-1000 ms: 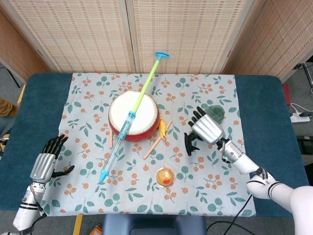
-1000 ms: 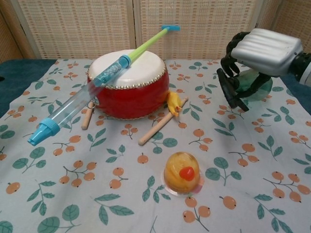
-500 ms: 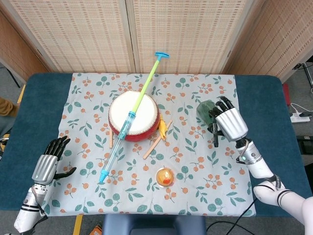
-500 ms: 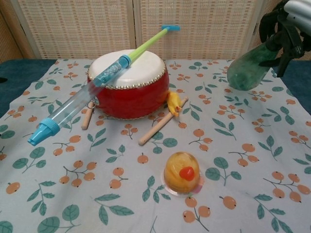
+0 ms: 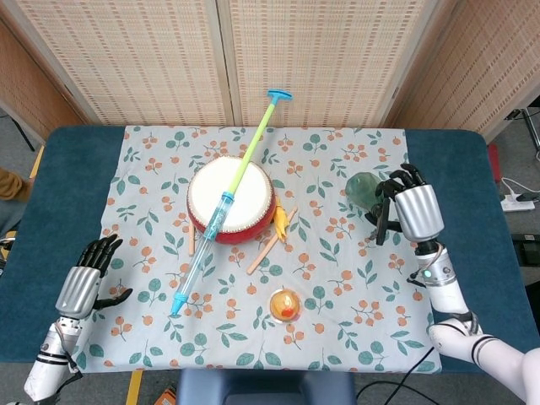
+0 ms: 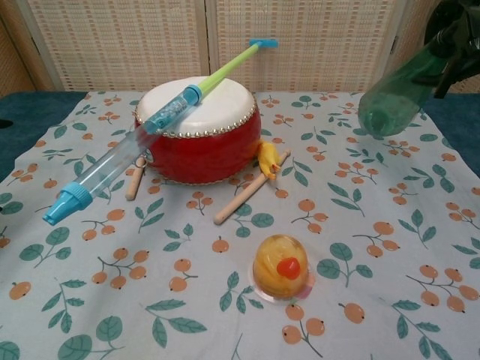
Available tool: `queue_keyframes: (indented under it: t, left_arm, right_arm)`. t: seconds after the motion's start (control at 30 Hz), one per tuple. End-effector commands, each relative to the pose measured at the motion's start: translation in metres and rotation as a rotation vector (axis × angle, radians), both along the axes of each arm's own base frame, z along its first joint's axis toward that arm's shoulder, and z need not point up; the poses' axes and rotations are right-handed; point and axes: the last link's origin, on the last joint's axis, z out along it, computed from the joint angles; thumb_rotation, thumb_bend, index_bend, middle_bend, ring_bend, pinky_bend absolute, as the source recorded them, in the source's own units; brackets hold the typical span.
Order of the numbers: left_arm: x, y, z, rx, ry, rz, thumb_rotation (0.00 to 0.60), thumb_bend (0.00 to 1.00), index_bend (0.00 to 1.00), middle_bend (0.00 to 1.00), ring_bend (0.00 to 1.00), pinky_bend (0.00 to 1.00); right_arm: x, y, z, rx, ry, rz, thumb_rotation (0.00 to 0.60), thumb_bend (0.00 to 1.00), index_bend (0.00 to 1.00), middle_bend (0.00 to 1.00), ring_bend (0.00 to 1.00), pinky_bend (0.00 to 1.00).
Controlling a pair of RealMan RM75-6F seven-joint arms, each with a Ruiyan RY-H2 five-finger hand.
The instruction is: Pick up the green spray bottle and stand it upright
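Bottle: we see the green spray bottle (image 6: pixel 401 88) off the desk (image 5: pixel 80 181), tilted, base low and pointing toward the red drum (image 5: pixel 230 201), well to the drum's right.
Right hand: our right hand (image 5: pixel 411 208) wraps the bottle's upper part, likely to swing the base down.
Left hand: our left hand (image 5: pixel 84 281) rests spread and empty, far left of the drum.
Change: half a second ago the bottle hung lower and nearer the drum; it is now higher and further right.

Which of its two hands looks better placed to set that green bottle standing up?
The right hand: it already holds the translucent green plastic spray bottle tilted above the floral cloth. The left hand rests far off, holding nothing.
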Motion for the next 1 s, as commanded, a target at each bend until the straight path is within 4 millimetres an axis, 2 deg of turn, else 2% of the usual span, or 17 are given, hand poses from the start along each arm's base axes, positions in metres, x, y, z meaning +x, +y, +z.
queue_keyframes:
  t: [0.03,0.4,0.73,1.0]
  left_arm:
    - [0.000,0.000,0.000,-0.003,0.000,0.000,0.600,0.17,0.00,0.00,0.00,0.03]
    - [0.001,0.001,-0.003,-0.016,-0.001,-0.003,0.600,0.17,0.00,0.00,0.00,0.03]
    - [0.003,0.001,-0.003,-0.021,-0.002,-0.012,0.600,0.17,0.00,0.00,0.00,0.03]
    - [0.003,0.002,-0.004,-0.029,0.000,-0.013,0.600,0.17,0.00,0.00,0.00,0.03]
  right_arm:
    - [0.001,0.000,0.000,-0.011,-0.084,-0.033,0.600,0.12,0.77,0.59,0.34,0.24]
    - [0.000,-0.004,0.007,0.141,-0.546,-0.258,0.600,0.14,0.78,0.60,0.35,0.23]
    - [0.005,-0.006,0.013,0.134,-0.575,-0.311,0.600,0.15,0.78,0.60,0.35,0.22]
    - [0.011,-0.006,0.017,0.135,-0.530,-0.380,0.600,0.15,0.78,0.60,0.35,0.21]
